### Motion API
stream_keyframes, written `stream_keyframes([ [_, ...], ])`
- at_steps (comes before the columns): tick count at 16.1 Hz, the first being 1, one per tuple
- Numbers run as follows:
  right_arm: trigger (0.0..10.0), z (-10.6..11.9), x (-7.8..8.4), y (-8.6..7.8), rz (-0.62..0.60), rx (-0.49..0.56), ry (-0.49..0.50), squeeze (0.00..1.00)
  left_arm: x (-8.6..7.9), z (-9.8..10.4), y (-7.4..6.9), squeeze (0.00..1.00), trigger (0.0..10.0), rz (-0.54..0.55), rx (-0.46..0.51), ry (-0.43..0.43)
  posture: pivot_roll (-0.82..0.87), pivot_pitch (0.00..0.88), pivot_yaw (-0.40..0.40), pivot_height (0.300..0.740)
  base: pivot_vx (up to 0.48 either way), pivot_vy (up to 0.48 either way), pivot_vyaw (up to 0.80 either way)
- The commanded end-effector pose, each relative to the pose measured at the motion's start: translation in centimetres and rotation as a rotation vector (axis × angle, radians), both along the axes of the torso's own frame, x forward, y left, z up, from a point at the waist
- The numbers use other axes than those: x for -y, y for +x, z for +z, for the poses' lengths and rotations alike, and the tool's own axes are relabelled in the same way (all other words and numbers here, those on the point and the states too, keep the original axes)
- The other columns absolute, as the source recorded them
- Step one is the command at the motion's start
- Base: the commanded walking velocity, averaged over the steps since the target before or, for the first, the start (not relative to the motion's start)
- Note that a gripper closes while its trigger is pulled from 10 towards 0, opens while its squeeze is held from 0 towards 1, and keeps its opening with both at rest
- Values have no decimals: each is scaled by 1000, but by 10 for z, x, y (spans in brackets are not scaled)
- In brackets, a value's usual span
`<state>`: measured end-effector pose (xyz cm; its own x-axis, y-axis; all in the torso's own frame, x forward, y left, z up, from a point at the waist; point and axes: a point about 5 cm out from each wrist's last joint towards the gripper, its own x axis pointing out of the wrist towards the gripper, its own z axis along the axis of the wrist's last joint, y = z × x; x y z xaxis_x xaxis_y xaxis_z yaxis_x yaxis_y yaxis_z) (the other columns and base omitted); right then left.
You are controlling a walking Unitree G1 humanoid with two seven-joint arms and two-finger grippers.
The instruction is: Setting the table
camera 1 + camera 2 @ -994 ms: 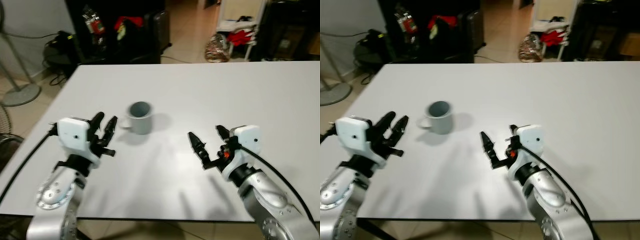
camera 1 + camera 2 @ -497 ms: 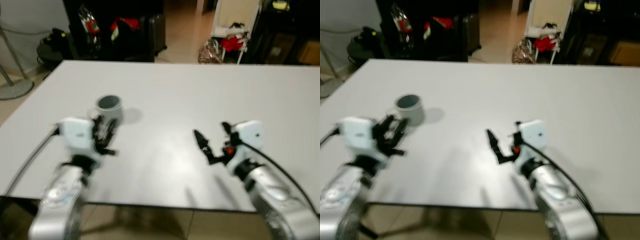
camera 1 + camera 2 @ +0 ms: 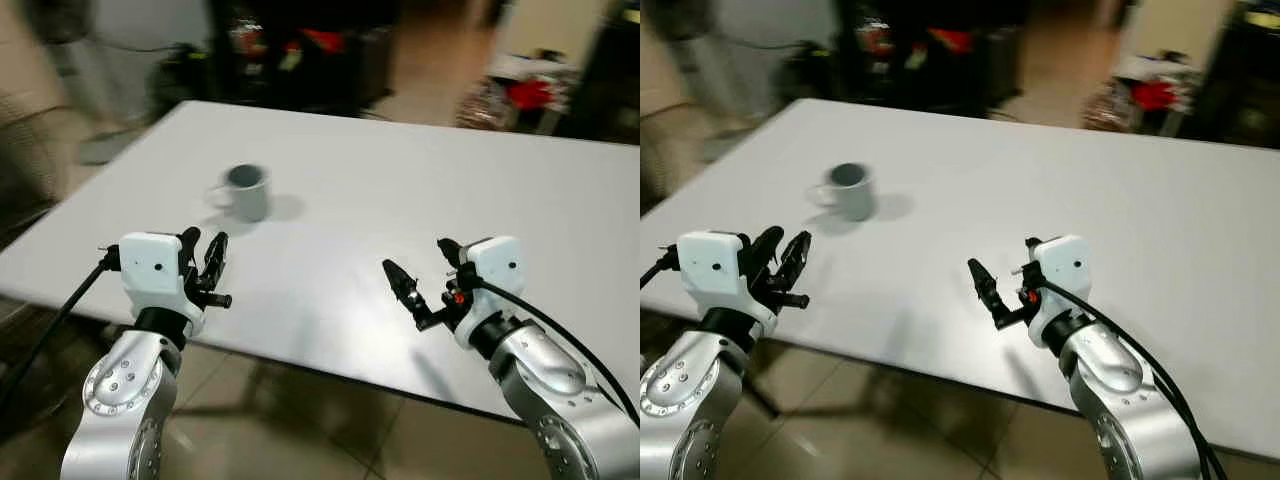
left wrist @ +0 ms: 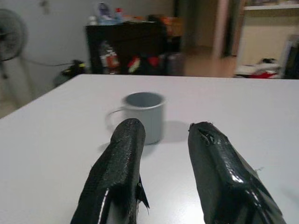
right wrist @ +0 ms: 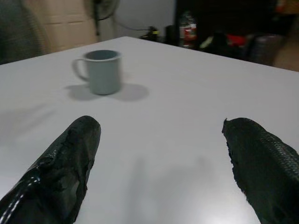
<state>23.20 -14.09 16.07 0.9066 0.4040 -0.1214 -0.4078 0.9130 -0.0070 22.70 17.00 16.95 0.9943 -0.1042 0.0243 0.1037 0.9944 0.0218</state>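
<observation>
One item placed: grey mug [image 3: 246, 191] is standing upright on the white table [image 3: 400, 200], ahead of the left gripper [image 3: 208, 262], apart.
Left gripper: fingers narrowly parted, empty.
Right gripper [image 3: 425, 290]: fingers spread wide, empty.
Remaining: most settings appear outstanding.

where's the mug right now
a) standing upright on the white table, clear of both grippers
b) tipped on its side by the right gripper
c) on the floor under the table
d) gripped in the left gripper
a: the grey mug stands upright on the white table, with bare tabletop between it and both the left gripper and the right gripper.
</observation>
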Motion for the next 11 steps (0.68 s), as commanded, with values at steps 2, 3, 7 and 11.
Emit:
stream_keyframes([
  [2,10000,2,1,4,-13,5,12,0,-1,0,-1,0,10000,3,-17,1,-81,0,55,740,0,0,800],
  [3,10000,1,1,4,-22,0,16,0,-1,1,0,0,10000,-1,-14,-1,-84,0,60,740,0,0,800],
  [7,10000,1,0,1,-25,-5,26,0,1,1,1,0,10000,-14,-16,-9,-89,0,67,740,0,0,800],
  [11,10000,0,-1,1,-28,-10,36,0,1,2,2,0,10000,-22,-15,-9,-85,0,69,740,0,319,800],
])
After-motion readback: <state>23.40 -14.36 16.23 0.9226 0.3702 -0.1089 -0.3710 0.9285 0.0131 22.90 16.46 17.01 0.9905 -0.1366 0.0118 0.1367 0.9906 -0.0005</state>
